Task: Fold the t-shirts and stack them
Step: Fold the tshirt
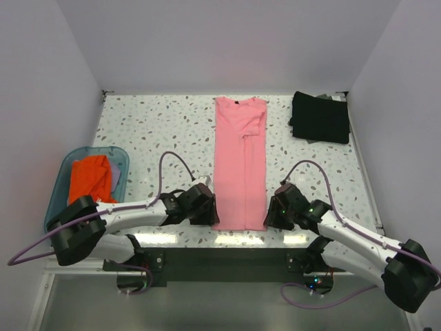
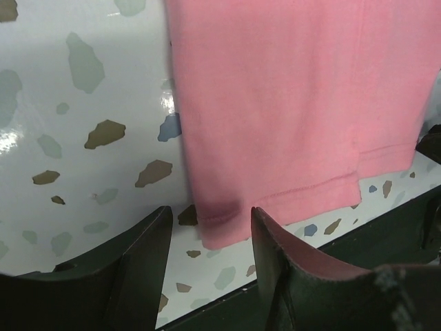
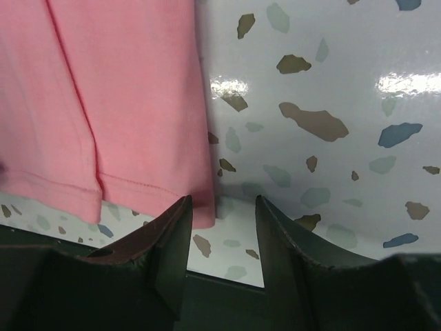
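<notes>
The salmon-pink t-shirt [image 1: 239,165] lies on the speckled table, folded lengthwise into a long narrow strip with its neck at the far end. A black t-shirt [image 1: 319,117] sits folded square at the back right. My left gripper [image 1: 211,215] is at the strip's near left corner. In the left wrist view that gripper [image 2: 210,222] stands open, and the pink hem corner [image 2: 220,231] lies between its fingertips. My right gripper [image 1: 271,215] is at the near right corner. There too the gripper [image 3: 222,207] is open, with the hem corner [image 3: 201,207] beside its left finger [image 3: 172,238].
A translucent blue tub [image 1: 60,176] holding orange cloth [image 1: 89,181] stands at the left edge. The table's near edge [image 1: 227,243] runs just on the near side of both grippers. Walls close in the table on three sides.
</notes>
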